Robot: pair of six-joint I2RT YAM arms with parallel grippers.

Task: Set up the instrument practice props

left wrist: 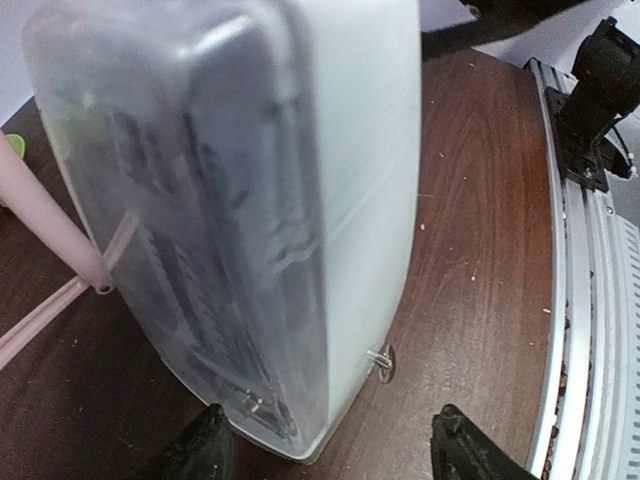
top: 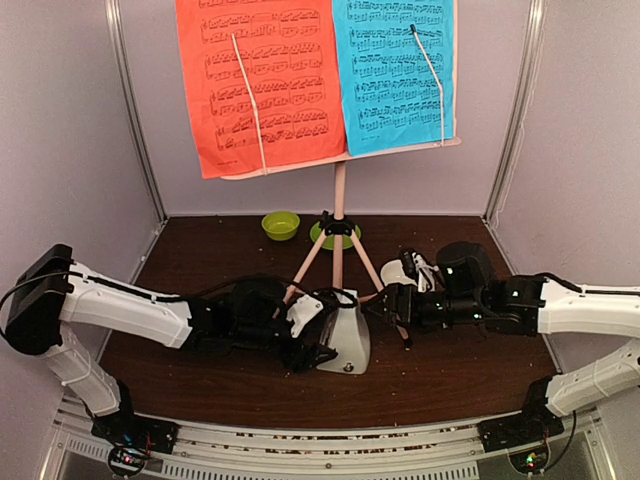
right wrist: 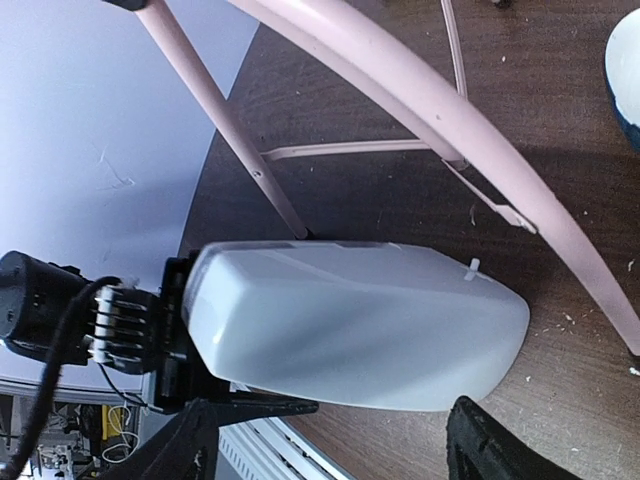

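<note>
The pale pink music stand (top: 339,190) rises at the table's back on tripod legs (right wrist: 430,110), with a red music sheet (top: 260,80) and a blue music sheet (top: 395,70) on its desk. In front of the legs the white-grey pyramid metronome (top: 348,335) stands upright on the table. My left gripper (top: 305,350) is at its left side, open, and the metronome's (left wrist: 300,200) bottom corner lies between the spread fingers (left wrist: 205,445) without being clamped. From the right, my right gripper (right wrist: 340,450) faces the metronome (right wrist: 350,325), open and apart from it.
A green bowl (top: 280,225) sits to the left of the tripod and a green plate (top: 335,235) lies under it. A white bowl with a black base (top: 400,270) is next to my right arm. Grey walls close the back and sides. A metal rail (left wrist: 590,300) runs along the near edge.
</note>
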